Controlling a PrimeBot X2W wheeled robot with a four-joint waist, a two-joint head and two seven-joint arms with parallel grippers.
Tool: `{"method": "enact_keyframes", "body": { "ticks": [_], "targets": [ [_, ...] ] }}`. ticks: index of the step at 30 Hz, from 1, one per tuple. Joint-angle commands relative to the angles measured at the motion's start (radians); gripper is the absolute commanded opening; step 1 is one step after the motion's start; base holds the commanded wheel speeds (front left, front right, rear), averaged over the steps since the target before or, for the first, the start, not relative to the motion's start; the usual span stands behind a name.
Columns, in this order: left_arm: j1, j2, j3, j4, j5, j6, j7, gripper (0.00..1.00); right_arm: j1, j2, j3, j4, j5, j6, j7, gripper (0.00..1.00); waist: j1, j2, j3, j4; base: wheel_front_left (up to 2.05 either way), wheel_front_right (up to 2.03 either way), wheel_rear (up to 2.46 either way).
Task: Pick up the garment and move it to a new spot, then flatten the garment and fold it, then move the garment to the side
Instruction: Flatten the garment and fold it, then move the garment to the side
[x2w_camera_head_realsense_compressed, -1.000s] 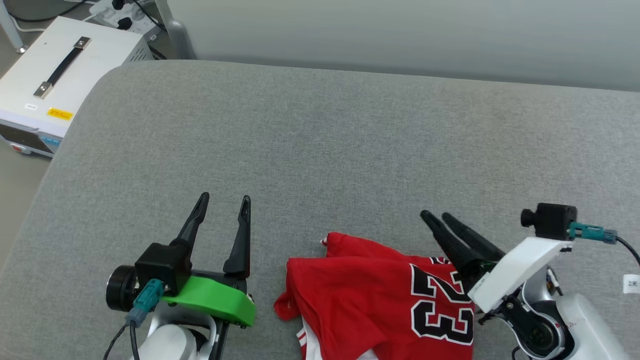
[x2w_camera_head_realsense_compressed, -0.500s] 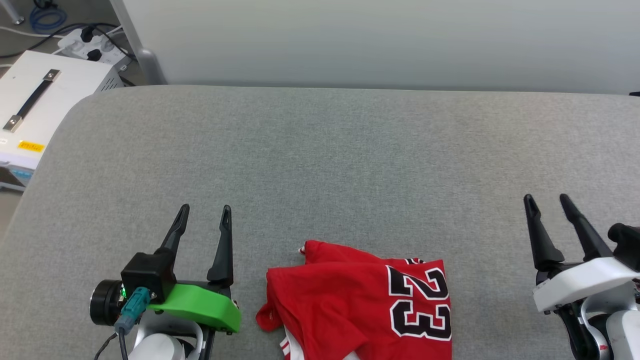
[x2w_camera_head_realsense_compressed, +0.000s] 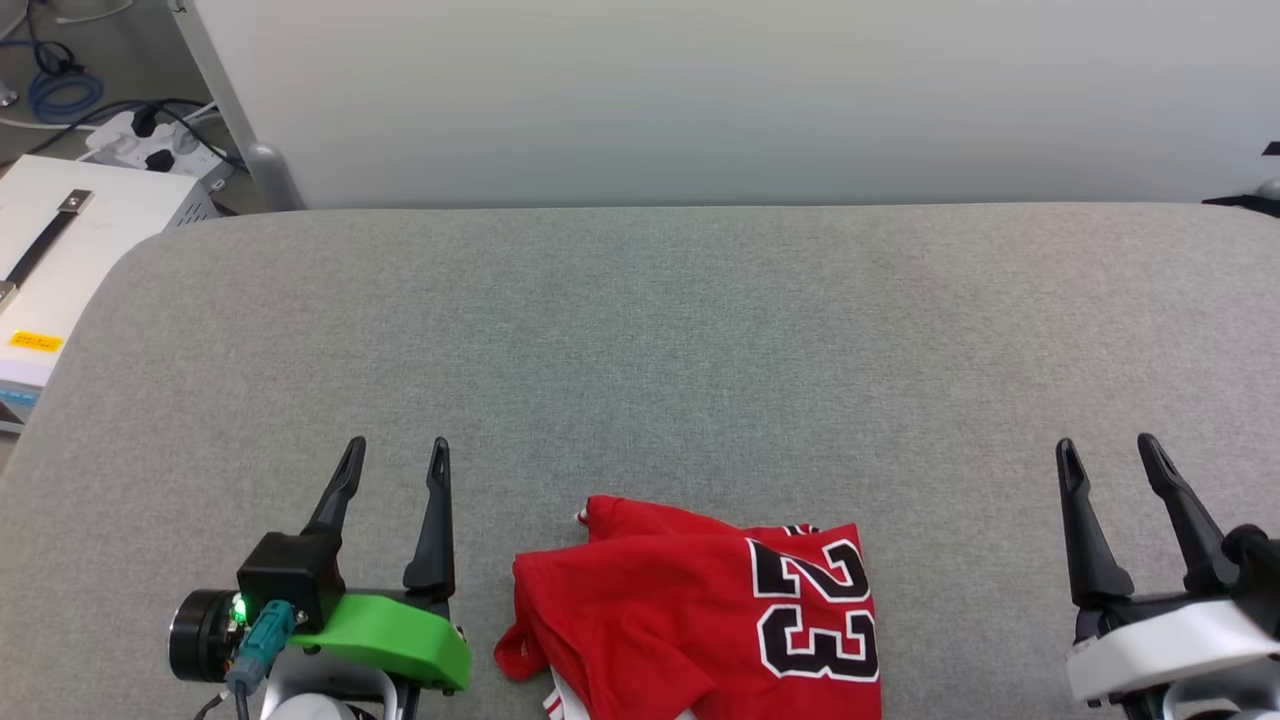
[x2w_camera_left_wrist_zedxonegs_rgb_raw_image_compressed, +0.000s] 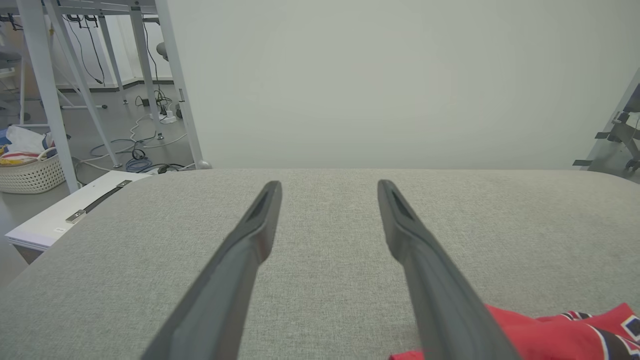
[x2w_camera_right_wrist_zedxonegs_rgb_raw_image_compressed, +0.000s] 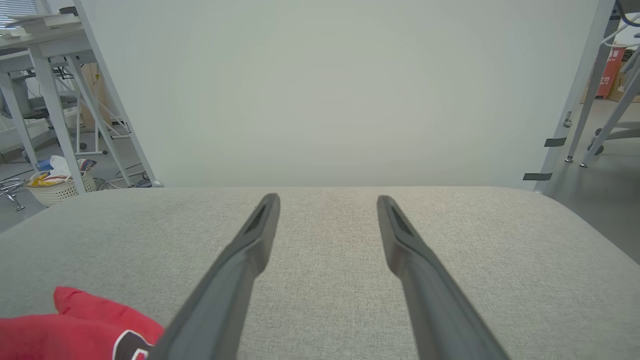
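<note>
Two open hands flank the folded garment (x2w_camera_head_realsense_compressed: 700, 610).

Left tool (x2w_camera_head_realsense_compressed: 395, 453) low at left, fingers spread, right tool (x2w_camera_head_realsense_compressed: 1108, 452) low at right, fingers spread, both pointing forward

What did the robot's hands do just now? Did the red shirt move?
The right gripper swung off the red shirt to the robot's right and sits apart from it, open. The camera tilted too. The red shirt and the open left gripper stayed put on the grey cushion.
</note>
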Motion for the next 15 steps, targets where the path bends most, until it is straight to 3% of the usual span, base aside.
{"method": "enact_keyframes", "body": {
  "ticks": [1, 15],
  "targets": [
    [0.017, 0.005, 0.004, 0.002, 0.015, 0.006, -0.005, 1.00, 0.020, 0.001, -0.006, -0.015, -0.016, 0.000, 0.007, 1.00, 0.0000, 0.0000, -0.004, -0.005, 0.00, 0.00, 0.00],
    [0.038, -0.004, 0.024, 0.018, 0.005, -0.006, -0.006, 1.00, 0.054, 0.030, -0.005, -0.088, -0.023, 0.000, 0.052, 1.00, 0.0000, 0.0000, -0.015, -0.006, 0.00, 0.00, 0.00]
  ]
}}
